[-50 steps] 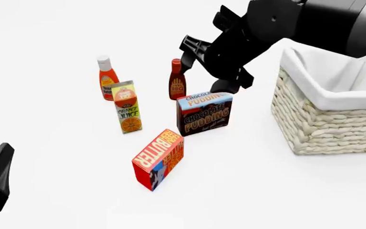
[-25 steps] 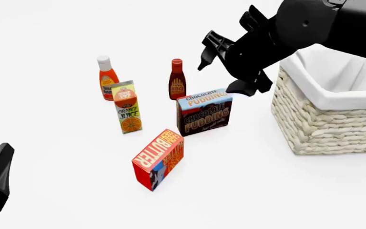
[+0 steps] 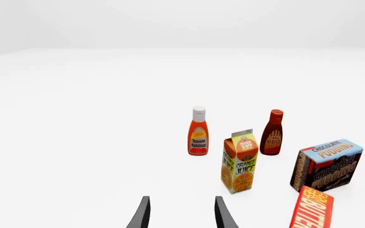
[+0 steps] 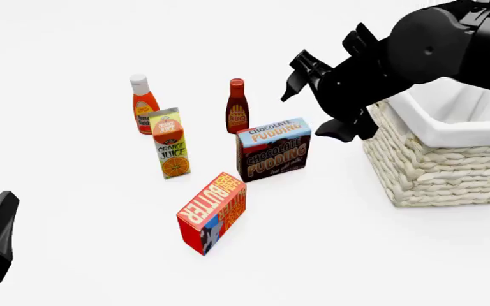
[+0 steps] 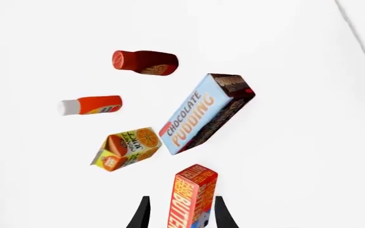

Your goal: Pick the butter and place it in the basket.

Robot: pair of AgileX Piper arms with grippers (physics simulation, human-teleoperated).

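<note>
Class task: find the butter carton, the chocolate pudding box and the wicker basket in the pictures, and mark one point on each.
butter carton [image 4: 212,211]: front view, on its red lettered top face.
chocolate pudding box [image 4: 275,157]: front view, on its dark front face.
wicker basket [image 4: 436,175]: front view, on its woven side wall.

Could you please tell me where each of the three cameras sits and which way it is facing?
Front view: fixed above the arms' side, looking forward and down at the groceries and basket; left gripper and right arm show.
Left wrist view: behind the left gripper, looking low across the table at the orange juice carton.
Right wrist view: behind the right gripper, looking down.
All three share the butter.
</note>
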